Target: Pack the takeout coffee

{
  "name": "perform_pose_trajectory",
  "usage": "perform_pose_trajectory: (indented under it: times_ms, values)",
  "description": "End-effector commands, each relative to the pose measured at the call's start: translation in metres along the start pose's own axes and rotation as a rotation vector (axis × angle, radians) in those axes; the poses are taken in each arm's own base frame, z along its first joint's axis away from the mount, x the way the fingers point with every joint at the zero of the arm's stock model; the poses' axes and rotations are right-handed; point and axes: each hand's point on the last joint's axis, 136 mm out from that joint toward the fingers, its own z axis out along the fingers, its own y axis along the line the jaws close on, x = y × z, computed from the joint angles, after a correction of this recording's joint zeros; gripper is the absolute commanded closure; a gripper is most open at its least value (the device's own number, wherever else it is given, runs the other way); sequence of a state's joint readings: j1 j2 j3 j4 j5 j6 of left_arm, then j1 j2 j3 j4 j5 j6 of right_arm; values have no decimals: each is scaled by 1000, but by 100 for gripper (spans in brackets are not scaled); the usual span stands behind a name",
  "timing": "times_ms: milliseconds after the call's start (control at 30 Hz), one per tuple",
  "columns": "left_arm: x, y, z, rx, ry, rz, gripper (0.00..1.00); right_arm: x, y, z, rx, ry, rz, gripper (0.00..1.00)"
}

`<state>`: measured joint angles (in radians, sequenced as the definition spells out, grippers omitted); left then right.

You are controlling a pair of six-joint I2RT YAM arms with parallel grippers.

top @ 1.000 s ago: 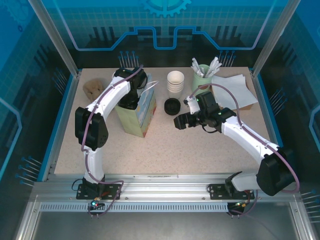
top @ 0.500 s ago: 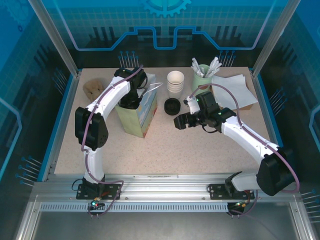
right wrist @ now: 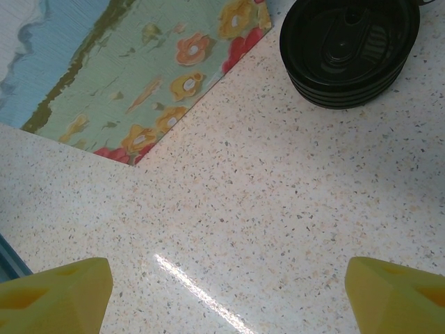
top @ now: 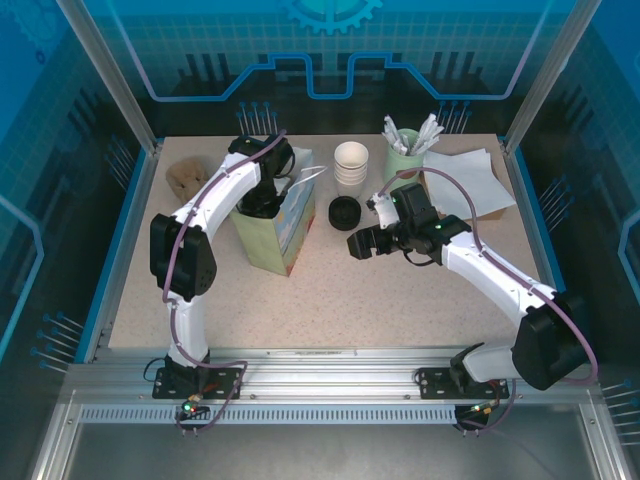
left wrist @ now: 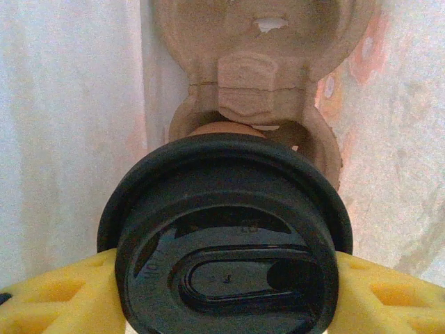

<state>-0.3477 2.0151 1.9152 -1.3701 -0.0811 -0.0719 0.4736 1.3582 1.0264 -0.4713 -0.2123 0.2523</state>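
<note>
The takeout coffee (left wrist: 226, 229) shows its round black lid and a sliver of brown side, held between yellow fingers (left wrist: 55, 296). My left gripper (left wrist: 226, 296) is shut on it. The cup hangs inside the flowered paper bag (top: 280, 235), just above a brown cardboard cup carrier (left wrist: 257, 90) at the bag's bottom. From above, the left gripper (top: 262, 198) reaches down into the bag's open mouth, and the cup is hidden there. My right gripper (top: 362, 243) hovers open over bare table, right of the bag, with nothing between its fingers (right wrist: 55, 292).
A stack of loose black lids (top: 344, 213) sits between the bag and the right gripper, also ahead of it (right wrist: 348, 49). Stacked white cups (top: 351, 165), a green cup of sachets (top: 403, 150) and napkins (top: 470, 180) stand at the back right. A brown piece (top: 185, 178) lies back left.
The bag's white handle has shifted a little to the right. Both arms stay almost still.
</note>
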Motion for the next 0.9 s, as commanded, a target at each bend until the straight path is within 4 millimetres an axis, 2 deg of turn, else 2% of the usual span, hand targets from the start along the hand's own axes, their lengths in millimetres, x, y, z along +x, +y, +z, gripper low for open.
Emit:
perform_pose_trajectory:
  times_ms: [0, 367, 867]
  values:
    - [2, 1, 6, 21, 22, 2, 59, 0, 7, 1, -11, 6, -31, 12]
    - [2, 3, -11, 2, -10, 0, 59, 0, 7, 3, -12, 10, -28, 12]
    - [3, 0, -22, -9, -28, 9, 59, 2, 7, 6, -11, 15, -28, 12]
